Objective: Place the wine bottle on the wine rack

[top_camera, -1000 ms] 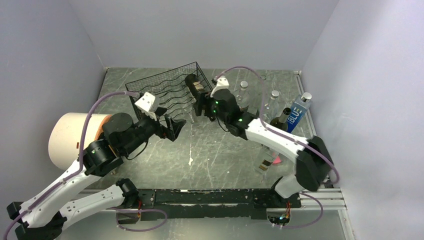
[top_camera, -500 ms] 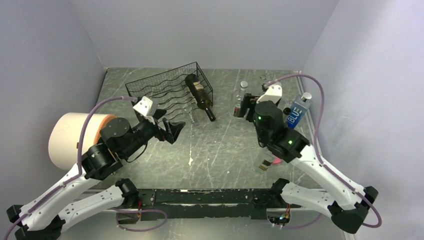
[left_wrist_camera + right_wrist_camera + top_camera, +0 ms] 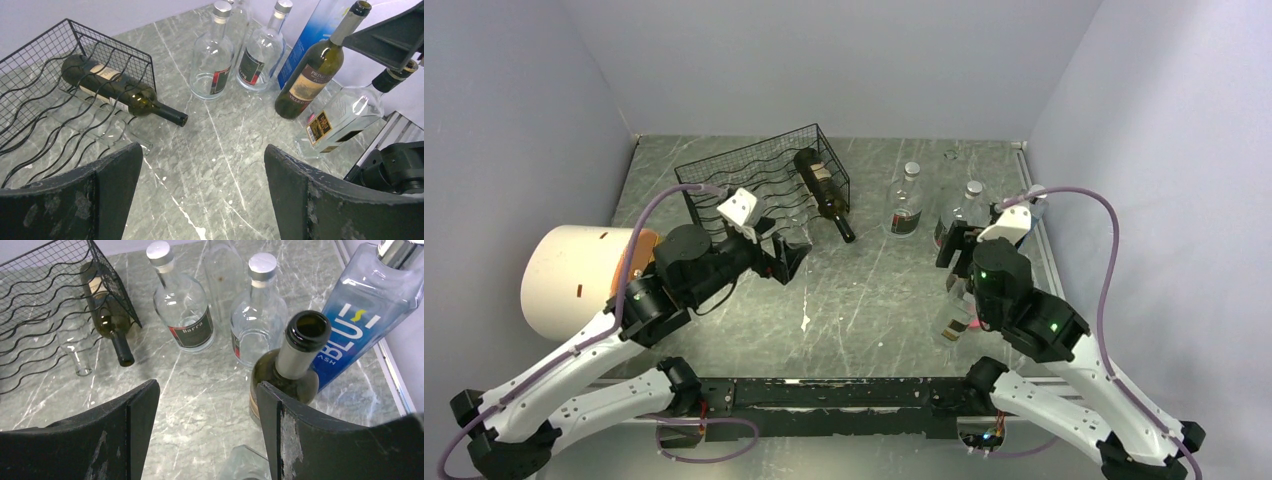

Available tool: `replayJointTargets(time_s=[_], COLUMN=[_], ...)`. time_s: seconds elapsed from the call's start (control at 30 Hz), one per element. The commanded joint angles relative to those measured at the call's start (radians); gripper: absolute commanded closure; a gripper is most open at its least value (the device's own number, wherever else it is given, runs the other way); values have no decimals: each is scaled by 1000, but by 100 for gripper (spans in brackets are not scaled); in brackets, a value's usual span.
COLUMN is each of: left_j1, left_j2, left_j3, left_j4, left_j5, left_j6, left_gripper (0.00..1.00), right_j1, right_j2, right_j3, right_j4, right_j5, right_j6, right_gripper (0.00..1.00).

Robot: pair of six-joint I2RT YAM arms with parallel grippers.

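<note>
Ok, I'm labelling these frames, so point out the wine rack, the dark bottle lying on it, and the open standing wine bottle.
wine rack (image 3: 744, 185), top external view, its wavy wire rows.
dark bottle (image 3: 127, 92), left wrist view, its green glass body.
open wine bottle (image 3: 292, 362), right wrist view, its neck.

Soft, even light from above fills the scene, and the grey marbled worktop (image 3: 864, 290) carries only faint shadows. The clear round glass bottle with a silver cap (image 3: 212, 60) shows small glints. The dark jaws at each wrist view's lower edge look slightly blurred, perhaps out of focus.
</note>
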Motion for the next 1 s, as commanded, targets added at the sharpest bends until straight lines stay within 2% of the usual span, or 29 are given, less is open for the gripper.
replayJointTargets(time_s=[0.0,0.3,0.5,0.57,0.7,0.77,0.83,0.87,0.97], left_j1=[-1,-2,-1,-1,-2,-1,-1,-1,-1], left_j2=[38,98,116,115,114,114,115,116,124], left_j3=[12,35,59,64,65,62,55,50,18], left_j4=[68,94,91,93,95,97,103,106,109], left_j5=[46,59,52,50,52,52,51,44,-2], left_j6=[12,11,17,16,16,15,14,12,9], left_gripper=[5,5,5,5,5,5,5,5,5], right_j1=[-2,-3,-2,-1,-1,-1,-1,-1,-1], right_j2=[-71,-167,-194,-184,-153,-145,-144,-146,-153], right_j3=[-27,-92,-154,-165,-161,-152,-137,-128,-99], right_j4=[-48,-55,3,12,1,0,11,16,59], right_j5=[-14,-93,-107,-93,-53,-50,-69,-89,-143], right_j6=[4,-41,-49,-43,-34,-39,-66,-78,-118], right_gripper=[25,26,32,37,58,73,95,100,100])
